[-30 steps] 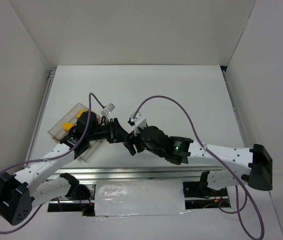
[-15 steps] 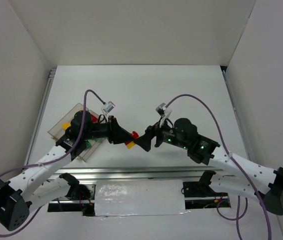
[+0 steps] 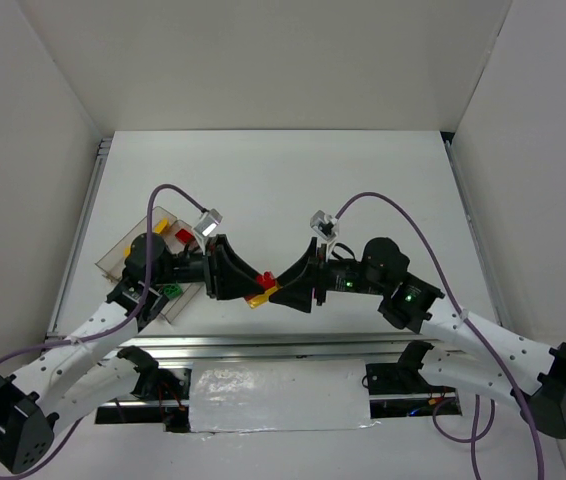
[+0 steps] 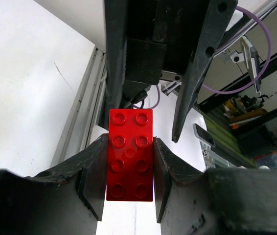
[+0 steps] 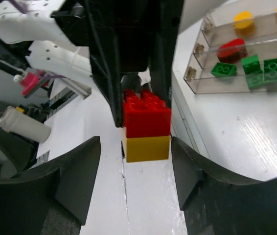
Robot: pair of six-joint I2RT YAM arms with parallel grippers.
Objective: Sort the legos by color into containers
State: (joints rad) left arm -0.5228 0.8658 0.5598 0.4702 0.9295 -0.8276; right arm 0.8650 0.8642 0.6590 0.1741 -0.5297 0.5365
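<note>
The tray (image 5: pixel 212 84) sits back behind my left gripper (image 4: pixel 130 143), whose jaws pinch the red brick (image 4: pixel 130 166) by its long sides, studs toward my camera. Stuck beneath it, a yellow brick (image 5: pixel 147 148). My right gripper (image 5: pixel 134 142) gapes wide around that stack, touching neither brick.

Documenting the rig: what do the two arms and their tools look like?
The left arm and right arm have white links, black joints and blocky black ends. A purple cable loops along each. The left tool and right tool are black with tapered fingers. Small green lights glow on the right arm.
</note>
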